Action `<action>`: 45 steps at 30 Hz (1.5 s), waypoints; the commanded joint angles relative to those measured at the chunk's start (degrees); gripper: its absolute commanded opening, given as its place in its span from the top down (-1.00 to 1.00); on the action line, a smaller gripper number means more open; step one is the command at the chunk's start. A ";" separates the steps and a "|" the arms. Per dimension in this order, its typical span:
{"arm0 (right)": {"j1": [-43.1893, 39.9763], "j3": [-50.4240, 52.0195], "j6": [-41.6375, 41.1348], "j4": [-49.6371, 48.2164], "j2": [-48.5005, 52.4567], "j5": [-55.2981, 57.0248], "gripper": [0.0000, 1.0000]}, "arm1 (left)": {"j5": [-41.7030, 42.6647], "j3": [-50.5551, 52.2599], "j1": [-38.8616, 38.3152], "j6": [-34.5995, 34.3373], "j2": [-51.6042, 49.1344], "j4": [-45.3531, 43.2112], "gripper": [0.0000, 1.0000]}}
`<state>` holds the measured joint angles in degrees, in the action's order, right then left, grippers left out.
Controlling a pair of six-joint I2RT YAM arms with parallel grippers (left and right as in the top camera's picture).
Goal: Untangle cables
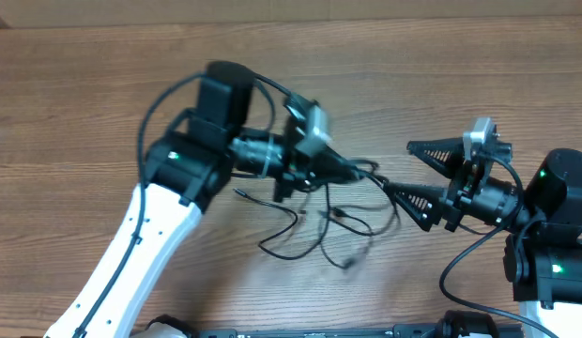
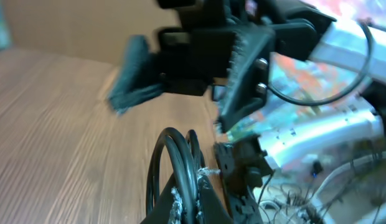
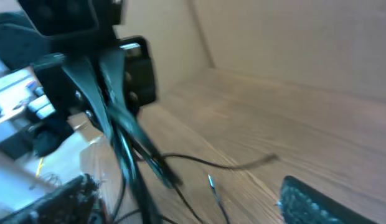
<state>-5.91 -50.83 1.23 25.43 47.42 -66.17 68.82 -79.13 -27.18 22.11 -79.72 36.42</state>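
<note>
cables: one bunch of thin black cords near the middle of the desk, with loose ends trailing toward the near edge. my left pincer is pinched on the bunch's upper part, and the left wrist view shows loops at its tips. my right pincer, on the side of the right edge, is spread wide just beside the bunch and holds nothing. step in hand, as i judge it: taking a second hold. the next move calls for closing on a single strand, then drawing the pincers apart. count: two pincers, one bunch, at least three plug ends; the cords themselves are too tangled to number.
</note>
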 commanded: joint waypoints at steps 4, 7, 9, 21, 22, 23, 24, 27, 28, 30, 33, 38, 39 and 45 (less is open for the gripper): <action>0.07 -0.31 0.37 -1.20 -0.50 -10.19 -0.64 | -2.36 -0.68 -4.44 7.58 -0.15 -0.48 0.92; 0.07 -0.31 0.39 -1.20 -0.50 -12.31 -0.49 | -3.08 -0.68 -4.74 7.54 -0.15 -0.46 0.91; 0.07 -0.31 0.42 -1.22 -0.50 -13.33 -0.32 | -3.06 -0.68 -4.72 7.52 -0.15 -0.44 0.92; 0.07 -0.31 0.42 -1.42 -0.48 -17.53 0.37 | -2.03 -0.68 -5.11 7.45 -0.15 -2.01 0.92; 0.07 -0.31 0.42 -1.40 -0.48 -17.53 0.39 | -1.66 -0.68 -5.33 7.48 -0.15 -2.27 0.92; 0.07 -0.31 0.42 -1.40 -0.50 -17.53 0.42 | -1.66 -0.68 -5.57 7.48 -0.15 -2.49 0.91; 0.07 -0.31 0.42 -1.40 -0.48 -17.55 0.49 | -1.73 -0.68 -5.79 7.48 -0.15 -2.71 0.92; 0.07 -0.31 0.39 -1.38 -0.48 -17.55 0.50 | -1.68 -0.68 -6.71 7.48 -0.15 -3.72 0.92; 0.07 -0.31 0.39 -1.38 -0.48 -17.53 0.49 | -1.70 -0.68 -6.97 7.48 -0.15 -3.85 0.92; 0.07 -0.31 0.39 -1.40 -0.48 -17.53 0.49 | -1.70 -0.68 -7.48 7.50 -0.15 -3.89 0.91; 0.07 -0.31 0.42 -1.40 -0.48 -17.51 0.49 | -1.73 -0.68 -7.89 7.50 -0.15 -3.89 0.91; 0.07 -0.31 0.39 -1.38 -0.48 -17.53 0.76 | -3.39 -0.68 -8.11 7.50 -0.28 -3.91 0.92; 0.07 -0.31 0.39 -1.38 -0.48 -17.53 0.86 | -4.09 -0.68 -8.11 7.48 -0.33 -3.89 0.92; 0.07 -0.31 0.37 -1.38 -0.48 -17.53 0.92 | -5.77 -0.68 -8.11 7.48 -0.42 -3.89 0.89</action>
<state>-5.96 -50.83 1.74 24.05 47.42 -83.11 65.08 -79.13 -34.89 28.71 -79.79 32.99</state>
